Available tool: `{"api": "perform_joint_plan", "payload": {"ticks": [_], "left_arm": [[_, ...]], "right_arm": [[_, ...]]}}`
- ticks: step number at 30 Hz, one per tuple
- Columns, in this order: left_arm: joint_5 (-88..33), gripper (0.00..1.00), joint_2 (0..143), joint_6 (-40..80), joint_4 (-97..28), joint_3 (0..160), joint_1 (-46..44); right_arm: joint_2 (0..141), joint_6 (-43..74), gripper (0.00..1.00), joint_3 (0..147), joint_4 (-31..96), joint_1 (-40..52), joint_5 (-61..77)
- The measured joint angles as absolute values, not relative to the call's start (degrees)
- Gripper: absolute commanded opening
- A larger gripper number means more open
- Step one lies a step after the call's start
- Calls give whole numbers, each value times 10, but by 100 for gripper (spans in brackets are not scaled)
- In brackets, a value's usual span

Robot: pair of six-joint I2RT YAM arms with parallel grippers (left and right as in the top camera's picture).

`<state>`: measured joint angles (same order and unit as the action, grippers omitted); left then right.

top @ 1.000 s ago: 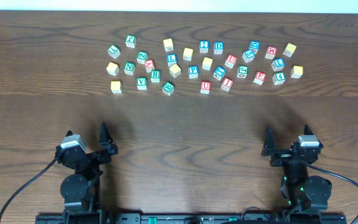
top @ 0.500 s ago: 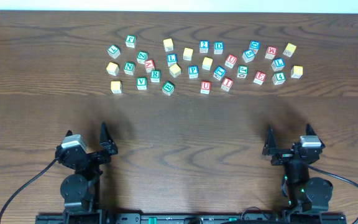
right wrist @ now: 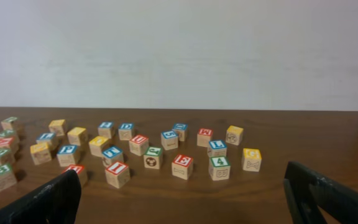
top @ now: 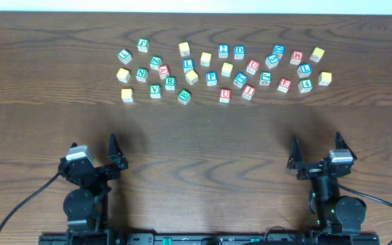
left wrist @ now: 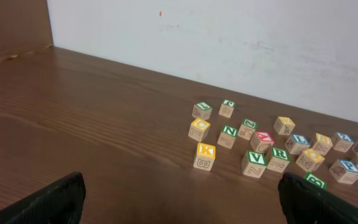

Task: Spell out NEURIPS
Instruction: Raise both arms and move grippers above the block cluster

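Plainly, the spelling has not begun: no letters stand in a row, and all the cubes (top: 188,65) lie scattered in a band across the far half of the tabletop (top: 196,143), well apart from both arms. The left gripper (top: 95,151) and the right gripper (top: 316,151) hover near the front edge, each with its jaws spread wide and nothing between them.

Among the scatter I can read a green N cube (top: 141,74) and a green R cube (top: 170,83) on the left and a blue P cube (top: 211,79) near the middle. A red U cube (top: 225,96) and a red I cube (top: 248,92) lie near each other, and a red E cube (top: 284,85) is further right. An S is harder to tell; the blue-framed cube (top: 240,79) just behind the I may be it.

The step in hand, I judge, is the first reach. The N lies on the left arm's side, so that arm would have to travel forward, come down over the N without knocking its close neighbours, and carry it to the bare strip in front.

Compared with a second ago, no cube has moved. Only the wrists have shifted a little, and the jaws stand as wide as before.
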<state>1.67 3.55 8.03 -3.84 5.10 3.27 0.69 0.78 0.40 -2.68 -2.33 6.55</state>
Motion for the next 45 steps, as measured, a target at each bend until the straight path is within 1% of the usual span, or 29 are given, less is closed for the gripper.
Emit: {"api": "perform_joint_plan", "payload": {"ticks": [17,25,29,35,40,45], "left_arm": [[17,98,200,55,-41,162,33],[6,98,255,45,-57,216,33],[-1,98,288,41,-98,262,33],[-4,97,343,40,-175,346,33],[-29,97,410,27,-241,431,33],[-50,97,508,25,-316,539,33]], "right_arm": [[7,8,99,6,-38,-23,116],[38,8,99,54,-22,-23,151],[104,8,99,109,-4,-23,164],[249,7,99,228,42,-23,189],[376,6,99,345,124,-23,202],[505,5,99,475,229,-23,217]]}}
